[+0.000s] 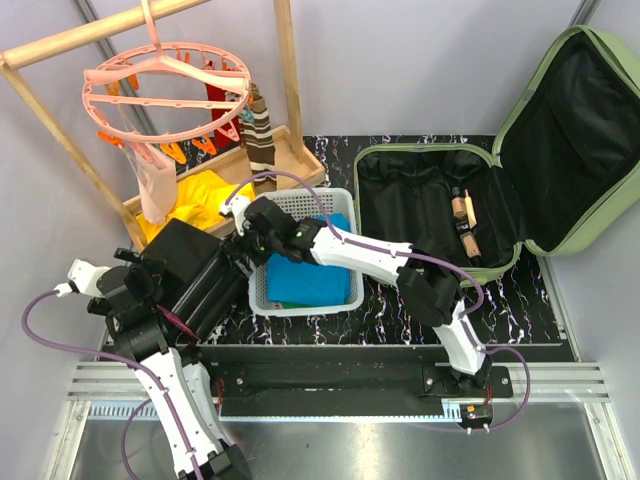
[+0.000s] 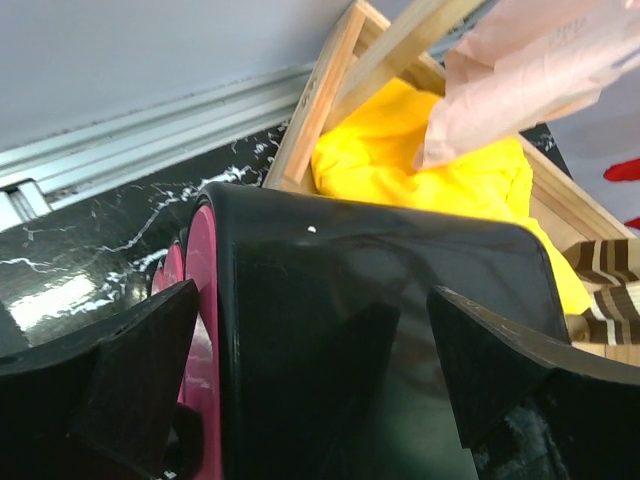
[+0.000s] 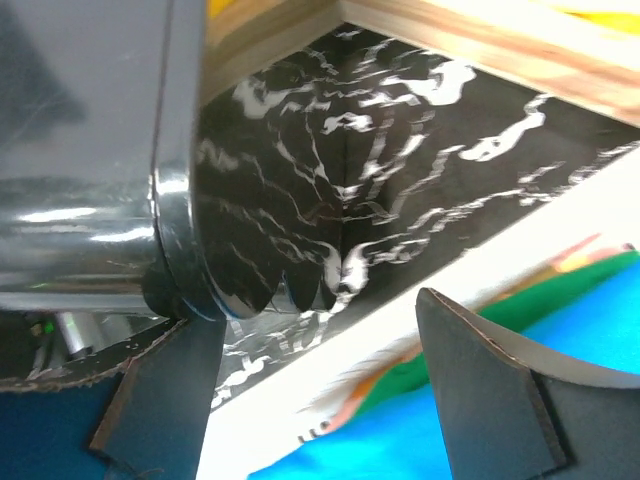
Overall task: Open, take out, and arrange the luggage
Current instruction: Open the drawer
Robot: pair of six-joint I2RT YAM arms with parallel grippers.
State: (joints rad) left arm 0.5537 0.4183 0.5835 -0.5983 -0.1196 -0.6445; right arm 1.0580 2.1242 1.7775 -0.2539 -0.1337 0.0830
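- Top external alone shows the luggage (image 1: 575, 130), open at two o'clock.
- Left wrist: left pincer (image 2: 310, 340) wide astride a pink-trimmed black case (image 2: 380, 270).
- Right wrist: right pincer (image 3: 320, 380) wide at the basket's edge.

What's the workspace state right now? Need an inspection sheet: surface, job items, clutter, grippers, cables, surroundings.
surface: black marbled mat, glossy.
job's things: luggage open at right, lid raised; small tan items lie in its base.
clutter: black case at left; white basket with blue cloth, centre; wooden tray with yellow cloth; pink clip hanger.
grippers: left gripper open, fingers either side of the black case; right gripper open, between case and basket, holding nothing.
cables: purple cable arcs over the basket's far rim; no snag seen.
surroundings: grey walls; wooden rack back left.
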